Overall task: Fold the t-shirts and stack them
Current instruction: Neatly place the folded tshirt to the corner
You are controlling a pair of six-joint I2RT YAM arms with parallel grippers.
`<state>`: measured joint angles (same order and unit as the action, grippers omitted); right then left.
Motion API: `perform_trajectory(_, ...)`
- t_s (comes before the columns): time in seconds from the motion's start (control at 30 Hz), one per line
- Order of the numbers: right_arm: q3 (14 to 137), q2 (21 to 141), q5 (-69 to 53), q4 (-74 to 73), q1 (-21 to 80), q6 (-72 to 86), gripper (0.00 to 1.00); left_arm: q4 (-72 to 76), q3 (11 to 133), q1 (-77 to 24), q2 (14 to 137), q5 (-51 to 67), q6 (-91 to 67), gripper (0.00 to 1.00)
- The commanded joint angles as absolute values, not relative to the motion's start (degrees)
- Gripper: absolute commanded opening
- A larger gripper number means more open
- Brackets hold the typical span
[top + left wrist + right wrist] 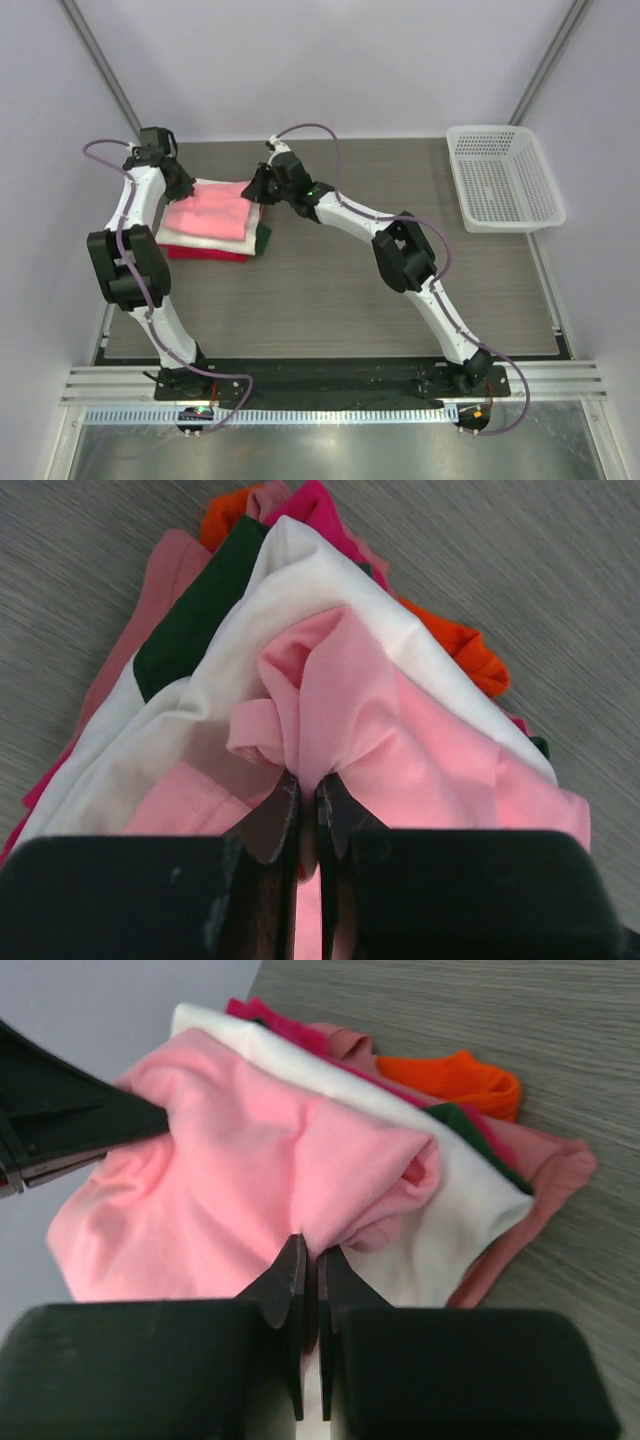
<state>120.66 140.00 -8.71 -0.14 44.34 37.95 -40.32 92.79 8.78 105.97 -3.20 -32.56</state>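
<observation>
The t-shirts are stacked at about 10 o'clock on the table (330, 290) in the top view. The salmon-pink t-shirt (208, 213) lies uppermost, the white t-shirt (300, 580) beneath it and the red t-shirt (205, 254) lower. The left gripper (308, 785) is closed on a bunched fold of the pink one at the stack's 10 o'clock corner. The right gripper (310, 1258) is clamped on its 2 o'clock corner. Orange cloth (460, 650) and dark green cloth (195, 620) are seen within the pile. A mesh basket (500, 222) is placed at 2 o'clock.
</observation>
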Motion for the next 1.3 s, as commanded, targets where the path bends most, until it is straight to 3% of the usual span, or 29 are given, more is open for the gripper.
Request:
perform_trajectory(0.0, 124.1, 141.3, -11.6, 5.1, 42.9, 36.4, 0.22, -37.0, 95.3, 9.2, 106.4, -3.3, -32.4, 0.03)
perform_trajectory(0.03, 124.2, 141.4, -11.7, 5.0, 42.9, 36.0, 0.40, -36.8, 94.8, 9.2, 106.3, -3.9, -32.3, 0.18)
perform_trajectory(0.1, 123.5, 141.2, -10.9, 5.0, 42.9, 34.9, 0.70, -36.6, 94.2, 9.2, 105.6, -5.3, -32.3, 0.39)
perform_trajectory(0.13, 123.0, 140.9, -10.7, 5.1, 42.9, 34.8, 0.71, -36.2, 93.8, 9.3, 105.2, -5.7, -32.3, 0.54)
perform_trajectory(0.23, 123.0, 140.8, -12.6, 6.2, 42.9, 34.9, 0.71, -34.9, 91.7, 9.2, 102.4, -7.6, -32.2, 0.64)
perform_trajectory(0.37, 120.2, 138.8, -13.4, 8.3, 43.2, 35.2, 0.67, -35.3, 92.6, 9.2, 99.9, -9.5, -31.6, 0.71)
perform_trajectory(0.53, 113.5, 133.2, -12.3, 11.0, 43.5, 34.4, 0.76, -37.5, 92.8, 9.2, 95.9, -9.7, -32.3, 0.75)
perform_trajectory(0.8, 115.4, 129.9, -11.2, 6.3, 43.6, 34.7, 0.77, -35.3, 82.9, 9.3, 85.4, -1.1, -38.0, 0.68)
perform_trajectory(0.87, 115.2, 129.2, -11.3, 6.8, 43.7, 35.2, 0.75, -30.6, 76.9, 9.2, 82.4, 4.7, -40.2, 0.65)
perform_trajectory(0.97, 115.5, 128.9, -12.7, 7.9, 43.9, 37.0, 0.60, -25.2, 70.0, 9.3, 80.4, 8.0, -43.4, 0.65)
perform_trajectory(1.1, 118.1, 131.3, -20.7, 10.0, 44.5, 42.4, 0.28, -21.2, 67.9, 11.6, 84.1, 13.4, -46.5, 0.63)
perform_trajectory(1.27, 119.8, 136.0, -28.6, 15.8, 45.1, 52.1, 0.13, -16.4, 64.0, 15.3, 86.7, 15.5, -50.1, 0.57)
